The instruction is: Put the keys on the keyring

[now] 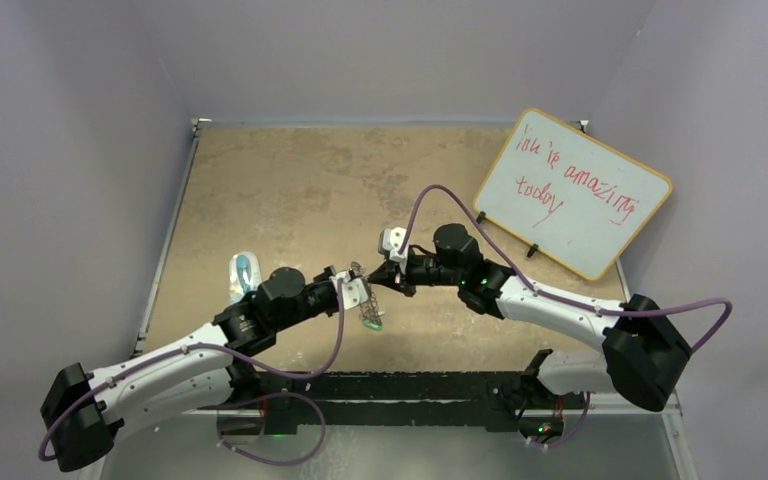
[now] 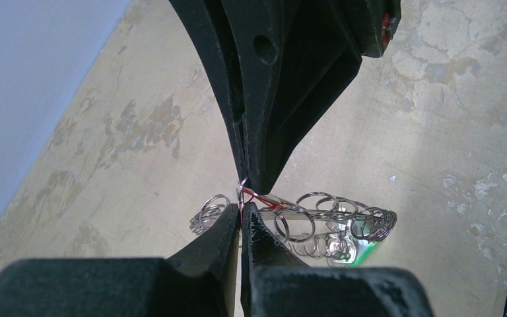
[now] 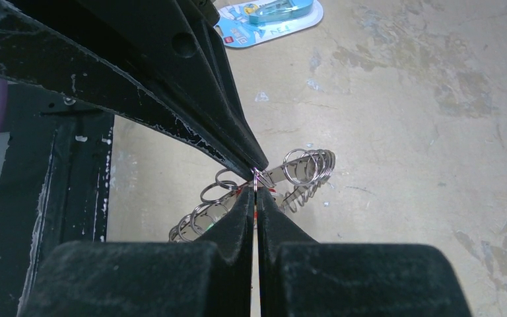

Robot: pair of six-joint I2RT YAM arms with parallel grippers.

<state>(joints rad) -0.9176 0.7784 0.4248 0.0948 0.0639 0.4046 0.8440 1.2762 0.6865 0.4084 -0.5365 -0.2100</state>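
The large flat silvery metal keyring (image 2: 307, 212), with its fringe of small thin wire loops, hangs between the two arms over the middle of the worn beige tabletop (image 1: 290, 180), somewhat nearer to its near edge. The left gripper (image 2: 241, 214) is fully closed, and its smooth black tapered tips pinch one small loop at the rim. The right gripper (image 3: 255, 198) is closed too, on the same loop from the opposite side. The tiny key with the green plastic head (image 1: 372, 323) shows at the low end of the ring. Of the key with the red head (image 2: 266, 197) only a thin red streak shows beside the pinched loop. Whether a jaw catches it also, I cannot tell.

I judge that the risk is in the hold. Hard round wire between hard narrow tips can slip or twist out, and then the whole ring drops. If the arms pull apart, the springy loop may bend open or snap away.
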